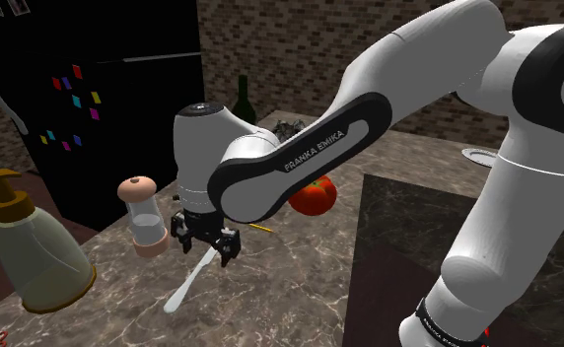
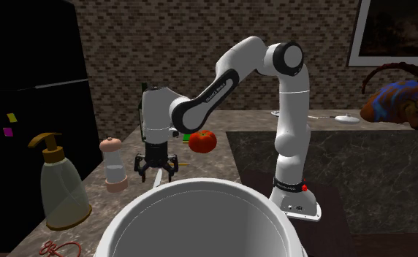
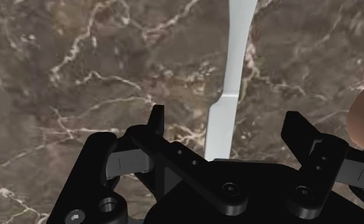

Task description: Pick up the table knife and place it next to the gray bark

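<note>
**Shoulder view.** The gripper (image 1: pixel 207 242) hangs just beside the shaker (image 1: pixel 142 217), over one end of the knife (image 1: pixel 184 288). The knife lies flat on the counter (image 1: pixel 270 286). Its long axis runs from under the gripper, slanting down and to the left in the view. A greyish lump (image 1: pixel 290 125) well beyond the shaker, partly hidden by the arm, may be the bark.

**Second exterior view.** The gripper (image 2: pixel 156 169) stands low over the counter, near the shaker (image 2: pixel 113 164), pointing straight down.

**Wrist view.** The fingers (image 3: pixel 155 124) are spread and grasp nothing. The knife (image 3: pixel 228 95) passes midway between them, untouched. Its broader section is nearest the gripper (image 3: pixel 227 114), and the narrower length points directly away.

**Step in hand.** Judged as pre-grasp: aligned, not yet lowered. The finger gap already crosses the long axis squarely. The next move calls for a straight descent, closing on the knife's narrow width, then lifting.
</note>
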You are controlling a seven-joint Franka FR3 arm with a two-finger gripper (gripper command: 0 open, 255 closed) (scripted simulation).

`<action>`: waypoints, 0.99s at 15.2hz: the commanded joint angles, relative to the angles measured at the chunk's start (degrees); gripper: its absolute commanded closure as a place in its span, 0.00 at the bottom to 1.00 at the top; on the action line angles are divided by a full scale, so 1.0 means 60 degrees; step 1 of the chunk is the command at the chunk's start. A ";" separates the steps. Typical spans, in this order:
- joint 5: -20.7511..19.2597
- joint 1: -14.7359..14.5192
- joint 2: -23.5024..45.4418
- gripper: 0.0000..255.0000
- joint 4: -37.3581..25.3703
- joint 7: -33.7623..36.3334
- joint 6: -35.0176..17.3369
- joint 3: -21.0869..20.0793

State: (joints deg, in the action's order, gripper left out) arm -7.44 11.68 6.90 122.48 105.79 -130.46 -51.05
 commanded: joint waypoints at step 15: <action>-0.0022 -0.0012 0.0017 1.00 0.0010 0.0025 -0.0022 0.0000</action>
State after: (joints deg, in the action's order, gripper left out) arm -7.57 11.61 6.99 122.54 105.94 -130.58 -51.05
